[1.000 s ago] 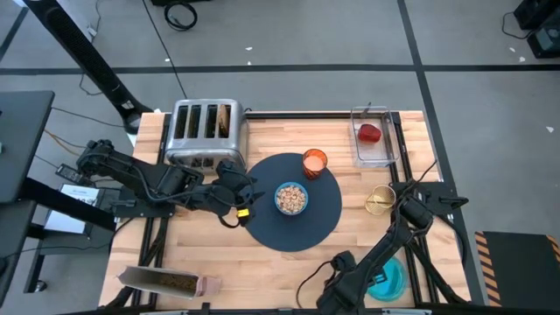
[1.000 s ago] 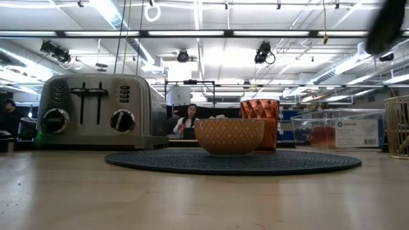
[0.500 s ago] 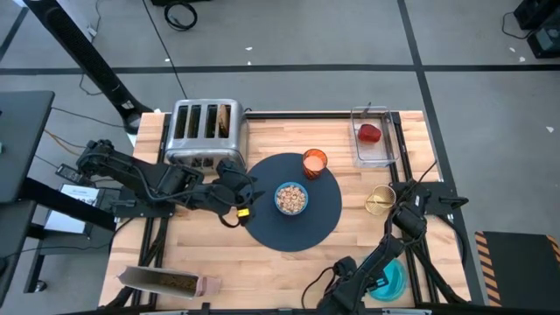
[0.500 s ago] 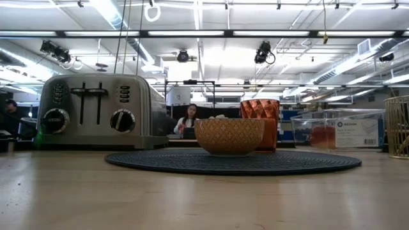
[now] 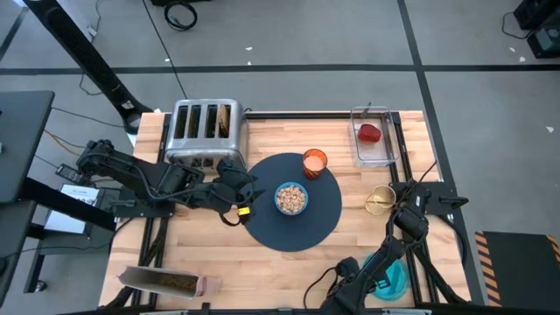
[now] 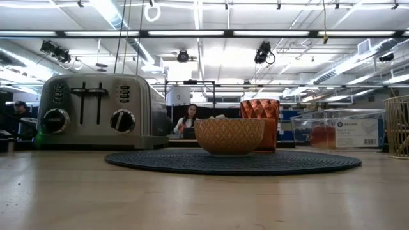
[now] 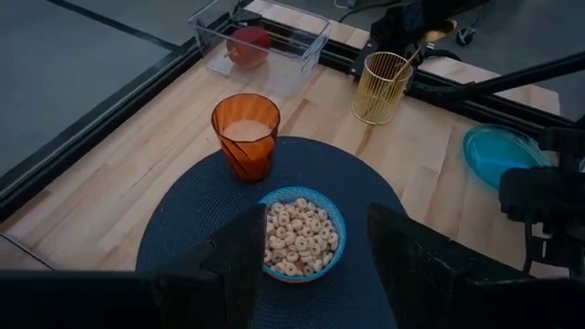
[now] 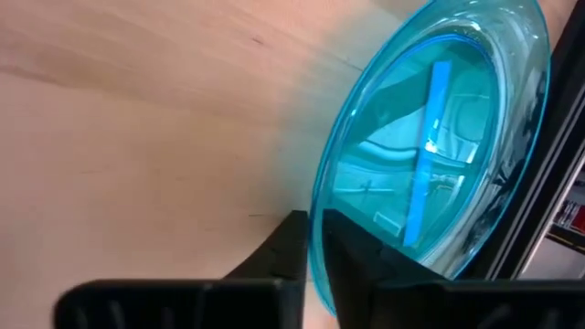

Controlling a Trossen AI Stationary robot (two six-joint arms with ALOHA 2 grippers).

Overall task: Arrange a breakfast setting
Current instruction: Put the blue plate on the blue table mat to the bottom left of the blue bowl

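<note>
Pretty clearly a robotics lab, not a kitchen: my wooden desk (image 5: 210,254) sits in a metal frame on grey taped floor (image 5: 306,35), with strip lights (image 6: 275,33) and ceiling-hung cameras (image 6: 263,52) overhead, and a person (image 6: 189,120) at a workstation behind.

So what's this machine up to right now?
It's laying out breakfast. A bowl of cereal and an orange cup already sit on the dark mat. The right gripper, at the table's near right corner, has its jaws pinched on the rim of the teal plate. The left gripper waits with jaws open beside the mat, near the toaster.
</note>
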